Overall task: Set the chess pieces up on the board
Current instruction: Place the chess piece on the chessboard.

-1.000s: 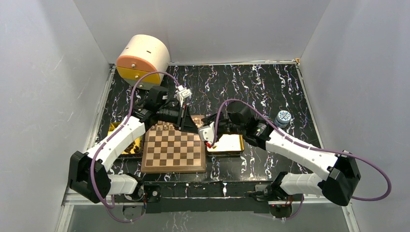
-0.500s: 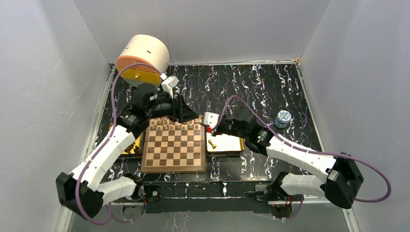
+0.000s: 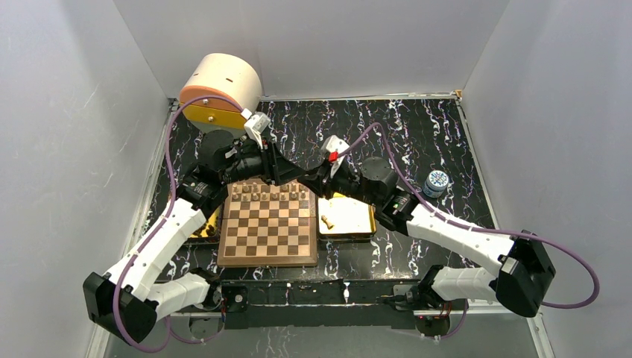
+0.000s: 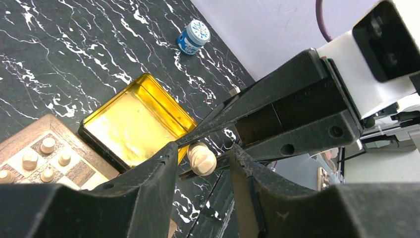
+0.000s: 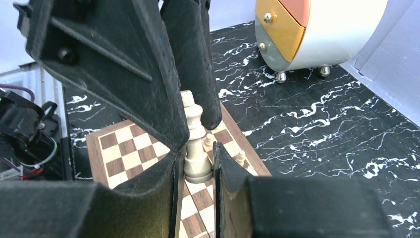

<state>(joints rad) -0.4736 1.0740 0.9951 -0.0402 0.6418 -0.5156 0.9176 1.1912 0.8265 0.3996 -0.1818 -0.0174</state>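
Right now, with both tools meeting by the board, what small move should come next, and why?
Probably the left tool closes on the chess piece: its fingers straddle the piece's head with gaps either side, while the right tool grips its base, apparently a handover.

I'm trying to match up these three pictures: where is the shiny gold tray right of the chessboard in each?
Top external: gold tray mid-picture, right of the board.
Left wrist: gold tray left of centre, beside the board's corner.
Right wrist: not in view.
Shared landmark: the board, in all three views.
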